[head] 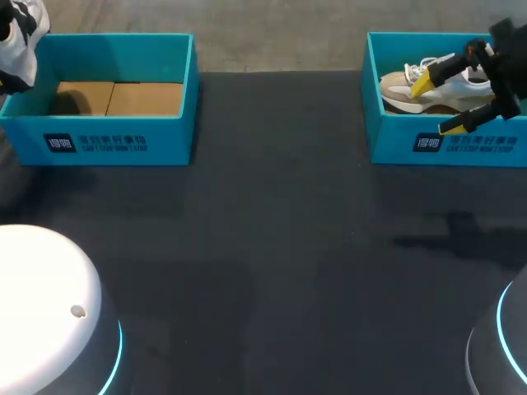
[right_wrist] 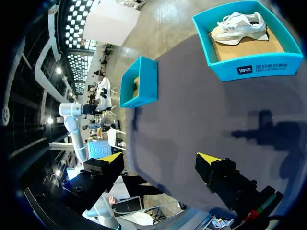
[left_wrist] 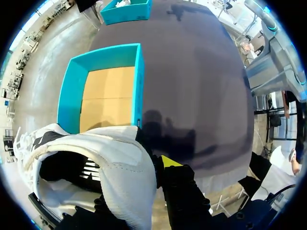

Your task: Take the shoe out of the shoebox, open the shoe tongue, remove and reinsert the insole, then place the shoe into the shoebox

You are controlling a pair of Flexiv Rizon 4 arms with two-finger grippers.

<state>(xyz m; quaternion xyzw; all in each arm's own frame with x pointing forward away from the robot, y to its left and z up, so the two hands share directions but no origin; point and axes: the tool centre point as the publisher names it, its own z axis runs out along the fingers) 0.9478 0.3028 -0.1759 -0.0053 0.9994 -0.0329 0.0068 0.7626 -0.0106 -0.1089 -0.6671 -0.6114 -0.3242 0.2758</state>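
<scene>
At the far left of the dark matte table (head: 288, 247), the left claw (left_wrist: 154, 168) holds a white leather shoe with black side stripes (left_wrist: 96, 163) in the air, just beside the empty teal cardboard shoebox (head: 115, 140). The claw is pinched onto the shoe's collar; one yellow tip lies against the outside and the other is hidden by the shoe (so I judge the grip partly from the shoe hanging clear of the table). The right claw (head: 436, 105) is spread wide and holds nothing; it hangs above the second teal shoebox (head: 395, 140), where a white and beige sneaker (head: 412, 86) lies against the far wall.

The main risk is the grip; a pinch on one padded collar wall gives the shoe's weight a lever, so it could swing or slip as the smooth leather slides between the tips. Pulling the tongue open with the other claw could twist the shoe loose, and the laces could catch on a tip. The insole is probably thin and floppy, and might buckle going back in rather than lie flat. The boxes look light and thin-walled; a sole dragged over a rim would likely push one across the table.

The held shoe's upper is smooth and rounded, with a dark lined opening. Both boxes are rectangular, glossy teal outside, with a raw brown cardboard floor (head: 123, 99) in the empty one.
</scene>
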